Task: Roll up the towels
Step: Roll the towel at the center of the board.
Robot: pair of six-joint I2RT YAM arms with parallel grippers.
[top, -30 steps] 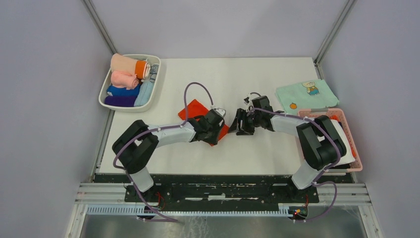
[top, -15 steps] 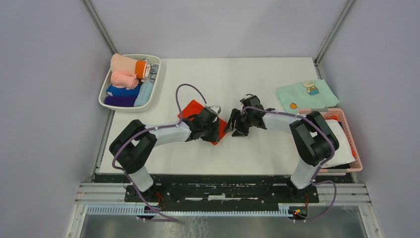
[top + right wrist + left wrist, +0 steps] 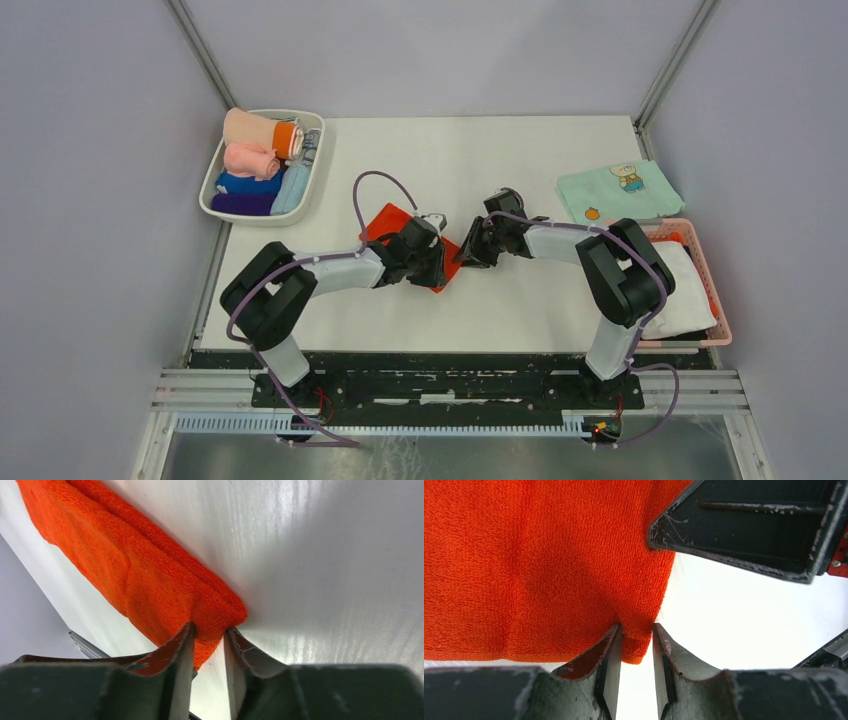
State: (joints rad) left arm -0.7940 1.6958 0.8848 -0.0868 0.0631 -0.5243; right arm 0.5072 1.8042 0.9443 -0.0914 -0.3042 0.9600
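While the bin (image 3: 212, 188) at the far-left corner of the tabletop (image 3: 480, 150) holds rolled cloths (image 3: 256, 133) in peach, pink, blue and purple, the towel (image 3: 392, 220) lies near the middle of the tabletop, a red-orange cloth lying mostly flat. The left end effector (image 3: 636, 630) is down at its near right corner, and the wrist view shows the two fingers apart at that corner with the terry cloth loose between them. Just to the right, the right end effector (image 3: 209, 630) meets the same side of the towel. Its wrist view shows a thick folded edge of the cloth caught between its fingers, both touching the fabric. The two end effectors sit close together, nearly tip to tip. Farther right, a mint cloth (image 3: 620, 190) with a cartoon print lies flat at the tabletop's right edge. Nearer than it stands a pink basket (image 3: 712, 300) with a white cloth (image 3: 688, 290) inside.
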